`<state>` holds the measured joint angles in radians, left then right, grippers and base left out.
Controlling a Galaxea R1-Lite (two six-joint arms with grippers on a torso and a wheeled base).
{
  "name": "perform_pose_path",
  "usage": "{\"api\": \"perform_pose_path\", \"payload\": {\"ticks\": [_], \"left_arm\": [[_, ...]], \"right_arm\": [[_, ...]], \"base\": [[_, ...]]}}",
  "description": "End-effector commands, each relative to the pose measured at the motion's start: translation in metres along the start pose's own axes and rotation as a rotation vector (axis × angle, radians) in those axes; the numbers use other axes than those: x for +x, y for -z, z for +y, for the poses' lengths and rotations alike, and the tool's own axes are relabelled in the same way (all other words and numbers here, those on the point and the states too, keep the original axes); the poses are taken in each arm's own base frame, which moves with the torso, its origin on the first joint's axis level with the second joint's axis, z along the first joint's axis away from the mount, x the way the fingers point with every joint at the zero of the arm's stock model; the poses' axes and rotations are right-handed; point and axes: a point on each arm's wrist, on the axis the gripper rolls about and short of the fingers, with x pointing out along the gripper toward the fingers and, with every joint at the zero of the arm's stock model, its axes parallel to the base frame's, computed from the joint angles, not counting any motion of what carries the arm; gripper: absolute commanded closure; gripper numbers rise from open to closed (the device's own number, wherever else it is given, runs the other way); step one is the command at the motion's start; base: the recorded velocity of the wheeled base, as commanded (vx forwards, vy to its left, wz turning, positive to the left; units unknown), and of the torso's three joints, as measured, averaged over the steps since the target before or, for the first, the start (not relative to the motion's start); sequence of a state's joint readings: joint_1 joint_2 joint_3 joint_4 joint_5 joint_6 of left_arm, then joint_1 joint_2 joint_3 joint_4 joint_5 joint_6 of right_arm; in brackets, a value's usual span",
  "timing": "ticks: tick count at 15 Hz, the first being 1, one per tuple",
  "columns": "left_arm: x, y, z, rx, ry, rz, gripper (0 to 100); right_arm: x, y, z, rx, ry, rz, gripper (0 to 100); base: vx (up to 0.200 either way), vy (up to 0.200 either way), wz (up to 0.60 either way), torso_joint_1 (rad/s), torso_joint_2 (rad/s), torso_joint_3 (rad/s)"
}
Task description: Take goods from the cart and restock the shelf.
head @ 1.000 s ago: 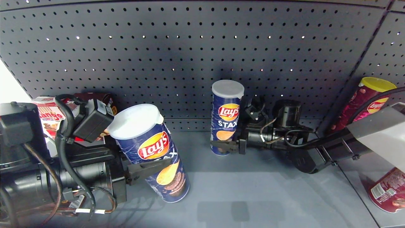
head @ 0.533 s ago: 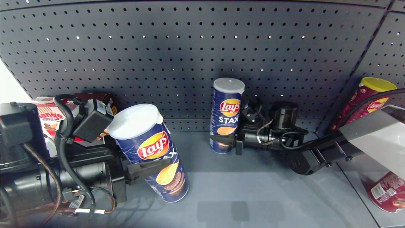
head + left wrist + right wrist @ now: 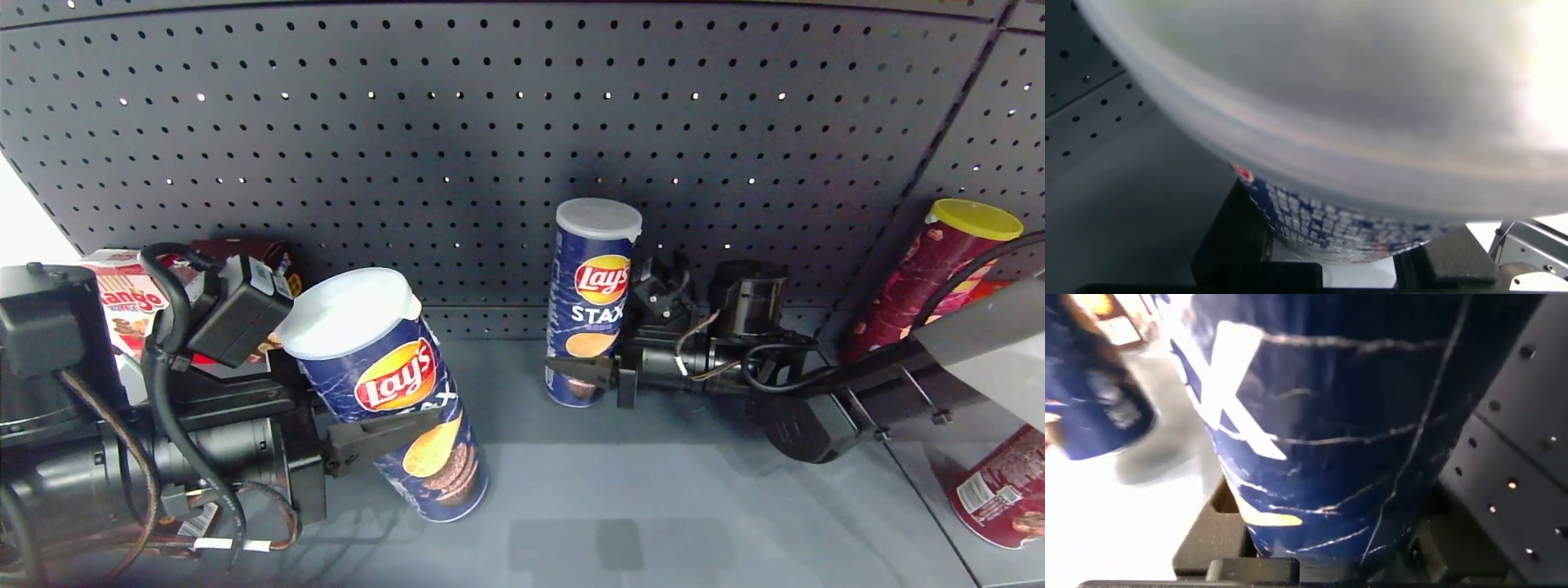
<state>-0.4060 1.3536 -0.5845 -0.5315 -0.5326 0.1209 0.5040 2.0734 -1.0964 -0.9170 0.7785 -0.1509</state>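
Restocking looks about midway. The shelf [image 3: 669,506] already carries stock, but neither blue can is let go yet. The tilted can [image 3: 384,384] is pinched in the left fingers [image 3: 371,437]. The upright can [image 3: 594,302] is pinched low in the right fingers [image 3: 581,369], close to the pegboard. Count: two blue cans, two red cans [image 3: 931,269] outward of the right fingers, and two boxes [image 3: 122,298] outward of the left fingers (one mostly hidden).

The left arm [image 3: 122,478] lies level and low, the left gripper [image 3: 408,404] clamped across a tilted chip can [image 3: 367,359] — the right arm [image 3: 824,400] comes in from the right, the right gripper [image 3: 578,361] closed low on a second chip can [image 3: 594,282].
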Motion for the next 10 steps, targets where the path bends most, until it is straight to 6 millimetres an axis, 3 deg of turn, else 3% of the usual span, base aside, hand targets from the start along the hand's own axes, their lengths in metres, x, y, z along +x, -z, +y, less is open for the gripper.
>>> {"api": "perform_pose_path", "payload": {"ticks": [1,7,10], "left_arm": [[-0.001,-0.003,0.000,0.004,-0.004,-0.010,100],[-0.001,-0.011,0.001,0.019,-0.013,-0.034,100],[-0.001,-0.010,0.001,0.020,-0.015,-0.033,100]], "right_arm": [[-0.026,-0.027,0.022,-0.023,0.002,-0.022,100],[-0.063,-0.043,0.075,-0.043,-0.035,-0.042,100],[-0.075,-0.039,0.093,-0.031,-0.013,-0.025,100]], "base": [[0.000,0.000,0.00,0.000,0.00,0.000],[0.000,0.000,0.00,0.000,0.00,0.000],[0.000,0.000,0.00,0.000,0.00,0.000]]}}
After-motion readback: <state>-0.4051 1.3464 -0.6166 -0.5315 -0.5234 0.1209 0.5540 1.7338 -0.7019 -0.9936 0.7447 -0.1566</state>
